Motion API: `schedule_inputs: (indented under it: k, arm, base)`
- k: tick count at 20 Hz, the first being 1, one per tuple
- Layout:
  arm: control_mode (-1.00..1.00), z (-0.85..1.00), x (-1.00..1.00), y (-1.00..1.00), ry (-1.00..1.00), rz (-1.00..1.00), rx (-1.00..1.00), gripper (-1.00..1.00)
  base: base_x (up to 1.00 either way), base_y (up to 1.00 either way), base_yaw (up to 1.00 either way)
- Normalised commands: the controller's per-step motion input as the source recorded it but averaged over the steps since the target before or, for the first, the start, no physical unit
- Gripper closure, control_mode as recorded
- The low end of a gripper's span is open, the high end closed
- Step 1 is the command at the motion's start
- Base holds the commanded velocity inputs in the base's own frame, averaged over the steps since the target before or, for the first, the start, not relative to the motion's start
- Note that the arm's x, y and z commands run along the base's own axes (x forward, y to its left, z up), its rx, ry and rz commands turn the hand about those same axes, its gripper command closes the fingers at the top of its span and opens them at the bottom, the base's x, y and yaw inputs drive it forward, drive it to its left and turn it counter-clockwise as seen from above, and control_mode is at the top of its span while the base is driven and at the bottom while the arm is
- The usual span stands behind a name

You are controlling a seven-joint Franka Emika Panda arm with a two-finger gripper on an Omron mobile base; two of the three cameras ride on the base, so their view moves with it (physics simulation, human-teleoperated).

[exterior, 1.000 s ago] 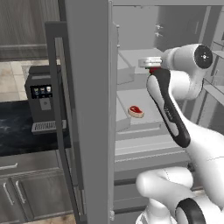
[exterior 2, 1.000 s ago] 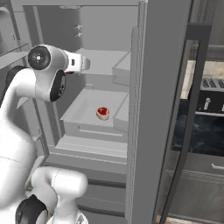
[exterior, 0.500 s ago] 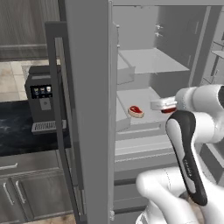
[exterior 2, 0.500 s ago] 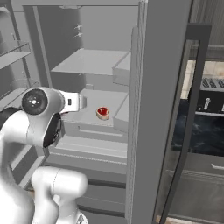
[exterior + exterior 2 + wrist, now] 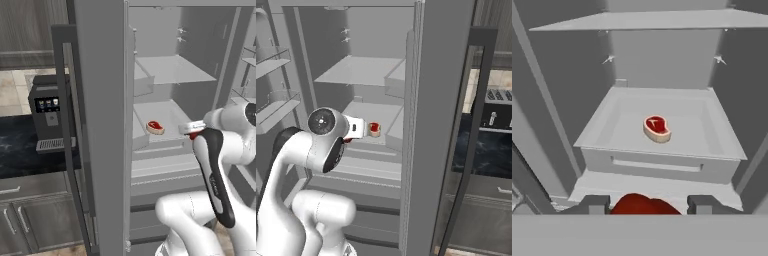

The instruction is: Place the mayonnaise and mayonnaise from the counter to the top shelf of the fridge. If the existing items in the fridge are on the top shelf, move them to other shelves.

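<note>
While the fridge (image 5: 165, 30) stands open, its thick grey door (image 5: 100, 125) swung wide, the end effector (image 5: 647, 204) sits at the front edge of a lower shelf (image 5: 662, 187), clenched on the round red vegetable (image 5: 643, 205) — in the hand view the shiny red ball fills the gap between the two dark fingertips (image 5: 594, 204) and touches both. From the left base view only a sliver of the vegetable's red shows under the white hand (image 5: 192, 127); from the right base view the ball is a small red sliver under the hand (image 5: 358, 128).

The steak (image 5: 657, 128) lies flat in the shallow grey tray (image 5: 722, 135) on the shelf behind, near the tray's middle and well apart from the vegetable. In the hand view its long axis runs on a slant from the tray's back left toward its front right, white rim thickest on the near side. The left base view shows it nearer the tray's left wall.

Above, the top shelf (image 5: 175, 70) is a flat pale slab. The left base view adds what the others lack — the black bench (image 5: 20, 145) to the left of the door, carrying a dark coffee machine (image 5: 47, 117). The right base view has door racks (image 5: 276, 107) at the left.
</note>
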Motion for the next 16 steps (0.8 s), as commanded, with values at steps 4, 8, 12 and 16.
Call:
schedule_inputs:
  k: [4,8,12,16]
  arm:
    - [-1.00,-0.06,0.57,-0.01,0.00,0.00,0.00,1.00]
    - [-1.00,-0.23,0.57,0.00,-0.03,0.00,0.00,1.00]
    - [-1.00,-0.31,0.59,0.00,-0.06,0.00,0.00,1.00]
    - [-1.00,-0.48,0.58,0.03,-0.11,0.00,0.00,1.00]
  base:
    - [0.00,0.00,0.00]
    - [0.00,0.00,0.00]
    - [0.00,0.00,0.00]
    - [0.00,0.00,0.00]
